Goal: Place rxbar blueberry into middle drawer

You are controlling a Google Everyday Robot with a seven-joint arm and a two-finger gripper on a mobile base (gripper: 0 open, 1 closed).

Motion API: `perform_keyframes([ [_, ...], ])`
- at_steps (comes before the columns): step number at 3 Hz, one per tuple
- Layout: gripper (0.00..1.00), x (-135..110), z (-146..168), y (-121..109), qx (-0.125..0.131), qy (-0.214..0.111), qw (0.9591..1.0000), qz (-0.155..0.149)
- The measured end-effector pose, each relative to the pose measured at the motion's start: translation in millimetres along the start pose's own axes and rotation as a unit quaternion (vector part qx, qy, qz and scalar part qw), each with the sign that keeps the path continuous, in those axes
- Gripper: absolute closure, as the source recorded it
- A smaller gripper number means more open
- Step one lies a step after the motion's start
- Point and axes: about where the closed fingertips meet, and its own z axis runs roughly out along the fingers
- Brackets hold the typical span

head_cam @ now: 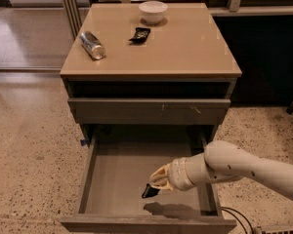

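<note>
The gripper point(155, 181) hangs low inside the open grey-brown wooden middle drawer point(115, 179). Its fingers point(160, 176) seemingly clamp the slim dark navy rxbar blueberry point(150, 191) just above the drawer floor. Only release is left.

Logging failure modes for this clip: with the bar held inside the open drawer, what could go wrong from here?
1. The pincer holds the rxbar blueberry by one end above the middle drawer floor; released from there, it might bounce or land on edge.
2. The arm crosses low over the drawer's right wall, so pulling back could knock it.
</note>
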Motion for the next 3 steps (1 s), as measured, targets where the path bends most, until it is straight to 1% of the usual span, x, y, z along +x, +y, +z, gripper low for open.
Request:
perform_keyframes([
  [1, 1.00, 0, 0, 0, 0.000, 0.000, 1.0000, 0.000],
  [2, 1.00, -2, 4, -5, 0.015, -0.007, 0.9997, -0.020],
  [3, 1.00, -3, 11, -27, 0.052, -0.020, 0.9969, -0.056],
])
